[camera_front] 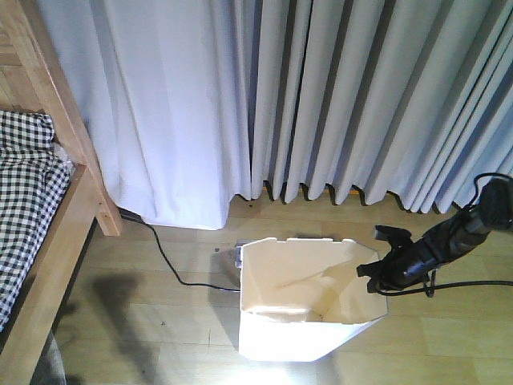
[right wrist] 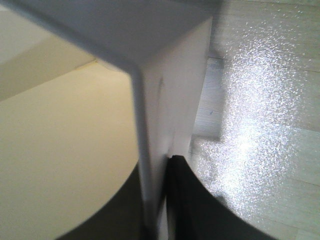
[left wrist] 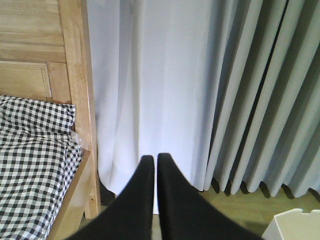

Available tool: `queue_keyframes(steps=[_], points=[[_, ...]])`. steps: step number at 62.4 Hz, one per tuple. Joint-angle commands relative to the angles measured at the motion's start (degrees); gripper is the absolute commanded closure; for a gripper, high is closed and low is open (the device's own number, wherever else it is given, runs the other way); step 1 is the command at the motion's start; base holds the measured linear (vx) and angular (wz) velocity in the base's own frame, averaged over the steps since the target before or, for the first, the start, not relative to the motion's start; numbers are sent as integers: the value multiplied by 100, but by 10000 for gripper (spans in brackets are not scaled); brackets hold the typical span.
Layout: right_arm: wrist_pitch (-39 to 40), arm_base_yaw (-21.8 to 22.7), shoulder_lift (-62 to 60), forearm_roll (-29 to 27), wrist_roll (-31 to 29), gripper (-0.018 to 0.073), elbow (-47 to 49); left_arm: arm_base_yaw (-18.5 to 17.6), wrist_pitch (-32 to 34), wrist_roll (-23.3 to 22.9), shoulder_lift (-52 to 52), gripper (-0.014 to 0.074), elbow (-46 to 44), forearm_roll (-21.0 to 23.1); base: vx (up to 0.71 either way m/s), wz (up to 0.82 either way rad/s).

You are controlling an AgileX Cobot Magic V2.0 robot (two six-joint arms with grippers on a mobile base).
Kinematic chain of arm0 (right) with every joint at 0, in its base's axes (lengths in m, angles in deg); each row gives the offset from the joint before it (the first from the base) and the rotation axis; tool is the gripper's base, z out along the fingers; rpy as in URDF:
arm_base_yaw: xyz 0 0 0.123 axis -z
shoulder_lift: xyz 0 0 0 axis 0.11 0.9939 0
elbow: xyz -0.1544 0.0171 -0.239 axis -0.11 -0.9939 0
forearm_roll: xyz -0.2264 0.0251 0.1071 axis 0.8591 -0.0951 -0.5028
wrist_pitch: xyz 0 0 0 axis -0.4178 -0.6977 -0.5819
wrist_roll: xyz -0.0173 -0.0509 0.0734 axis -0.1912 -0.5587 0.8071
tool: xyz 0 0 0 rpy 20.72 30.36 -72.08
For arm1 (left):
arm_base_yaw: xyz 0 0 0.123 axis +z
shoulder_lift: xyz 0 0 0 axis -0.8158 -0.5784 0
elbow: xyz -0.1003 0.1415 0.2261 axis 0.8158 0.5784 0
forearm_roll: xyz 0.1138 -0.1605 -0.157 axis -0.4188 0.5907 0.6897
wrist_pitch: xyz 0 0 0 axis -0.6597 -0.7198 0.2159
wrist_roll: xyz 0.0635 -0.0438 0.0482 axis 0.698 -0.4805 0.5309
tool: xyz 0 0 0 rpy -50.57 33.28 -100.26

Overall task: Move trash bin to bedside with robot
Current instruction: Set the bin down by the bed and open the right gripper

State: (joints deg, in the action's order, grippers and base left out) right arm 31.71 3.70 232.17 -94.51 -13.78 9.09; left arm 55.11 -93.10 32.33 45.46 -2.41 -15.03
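Fingers of the right gripper (camera_front: pixel 383 269) are pinching the 3 o'clock rim of the trash bin (camera_front: pixel 288 338), which is standing at 3 o'clock from the bed (camera_front: pixel 24 184), while the left gripper (left wrist: pixel 155 165) is hanging with fingertips pressed together.

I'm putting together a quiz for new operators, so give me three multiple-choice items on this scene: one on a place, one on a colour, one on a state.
1. In the front view, where is the bed relative to the trash bin?
A) to its right
B) to its left
C) out of view

2. What does the bedding look like?
A) plain blue
B) red stripes
C) black-and-white check

3. What is the right gripper doing?
A) shut on the bin's wall
B) open above the bin
C) lying on the floor

Answers:
1 B: the bed fills the left edge while the bin stands centre-right.
2 C: small checks show in the front and left wrist views.
3 A: the right wrist view shows the thin wall pinched between its jaws.
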Motion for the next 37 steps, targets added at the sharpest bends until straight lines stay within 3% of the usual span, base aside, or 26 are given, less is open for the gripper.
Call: queue_keyframes(steps=[1, 22, 37], points=[[-950, -57, -247, -121, 125, 548, 399, -1, 396, -32, 81, 602, 107, 25, 0, 0], [-1018, -272, 503, 506, 1120, 541, 1403, -1, 396, -32, 81, 602, 107, 25, 0, 0], [-866, -277, 675, 700, 1245, 538, 1775, -1, 396, -32, 81, 602, 107, 25, 0, 0]])
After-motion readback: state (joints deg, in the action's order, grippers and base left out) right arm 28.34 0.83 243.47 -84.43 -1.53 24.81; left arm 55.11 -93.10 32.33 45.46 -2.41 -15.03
